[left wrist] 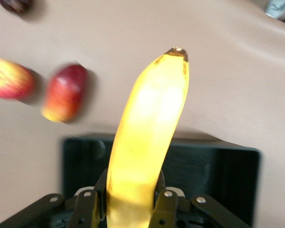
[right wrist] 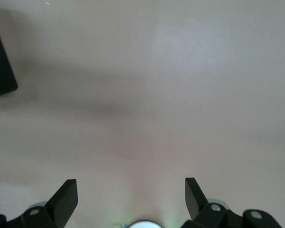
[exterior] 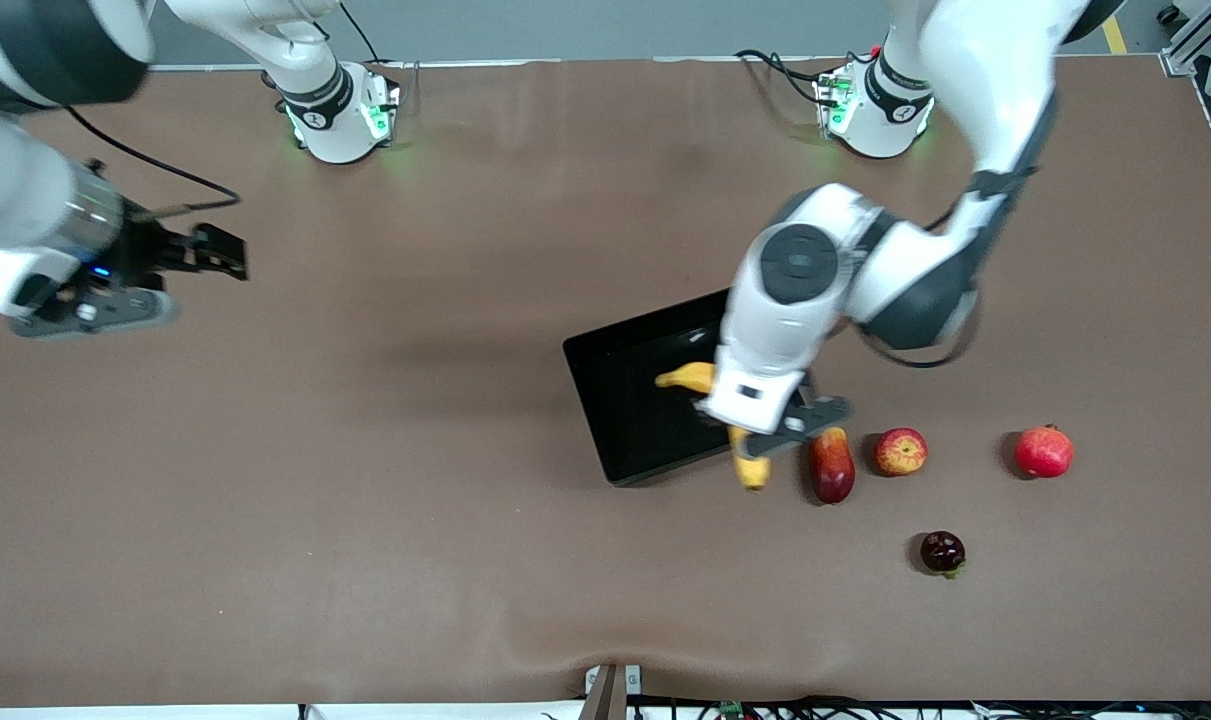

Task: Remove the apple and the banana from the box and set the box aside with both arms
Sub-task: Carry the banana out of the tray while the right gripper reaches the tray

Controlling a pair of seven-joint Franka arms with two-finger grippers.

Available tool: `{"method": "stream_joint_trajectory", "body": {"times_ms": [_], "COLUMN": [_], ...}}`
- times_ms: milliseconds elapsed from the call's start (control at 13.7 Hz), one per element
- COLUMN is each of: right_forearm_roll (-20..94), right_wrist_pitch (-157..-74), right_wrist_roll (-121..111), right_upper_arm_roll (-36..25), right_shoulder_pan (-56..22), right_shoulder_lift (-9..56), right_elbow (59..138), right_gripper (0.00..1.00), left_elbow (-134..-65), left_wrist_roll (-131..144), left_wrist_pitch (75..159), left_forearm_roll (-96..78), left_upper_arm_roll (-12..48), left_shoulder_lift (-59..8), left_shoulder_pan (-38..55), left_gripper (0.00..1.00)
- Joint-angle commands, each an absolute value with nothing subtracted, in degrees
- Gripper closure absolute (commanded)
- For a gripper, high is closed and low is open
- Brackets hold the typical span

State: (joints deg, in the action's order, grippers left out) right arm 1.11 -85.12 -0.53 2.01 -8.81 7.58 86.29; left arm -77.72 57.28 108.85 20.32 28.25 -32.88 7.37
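the left gripper (left wrist: 128, 202) grips the long curved yellow banana (left wrist: 149, 137) over the shallow glossy black plastic tray (exterior: 630, 400); the right gripper (right wrist: 130, 199) waits, fingers wide, over bare table.

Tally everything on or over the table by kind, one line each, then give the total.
Banana, held by the left gripper over the black tray's edge: 1
Streaked apple: 1
Mango: 1
Plain red round fruit: 1
Dark purple fruit: 1
Black tray: 1
Total: 6
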Motion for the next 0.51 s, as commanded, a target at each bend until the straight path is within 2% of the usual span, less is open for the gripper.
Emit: {"method": "stream_joint_trajectory", "body": {"times_ms": [0, 146, 437], "right_forearm_roll": [0.97, 0.88, 0.97], "right_wrist_pitch": [-87.35, -89.11, -95.07], "right_wrist_roll": [0.17, 0.09, 0.17], "right_upper_arm_roll": [1.85, 1.85, 1.85], "right_shoulder_pan": [-12.12, -15.28, -21.69], "right_shoulder_lift": [10.8, 12.64, 19.5], "right_elbow": [83.94, 83.94, 83.93], "right_gripper": [0.0, 0.0, 0.0], "left_elbow": [-79.98, -81.11, -88.22], "left_wrist_roll": [48.9, 41.0, 25.35], "left_wrist_pitch": [105.74, 102.67, 102.92], "left_forearm_roll": [18.9, 17.85, 17.84], "left_upper_arm_roll": [28.48, 28.48, 28.48], "left_shoulder_lift": [-30.06, -29.01, -25.67], "left_shoulder_pan": [3.09, -0.94, -10.96], "left_gripper": [1.0, 1.0, 1.0]}}
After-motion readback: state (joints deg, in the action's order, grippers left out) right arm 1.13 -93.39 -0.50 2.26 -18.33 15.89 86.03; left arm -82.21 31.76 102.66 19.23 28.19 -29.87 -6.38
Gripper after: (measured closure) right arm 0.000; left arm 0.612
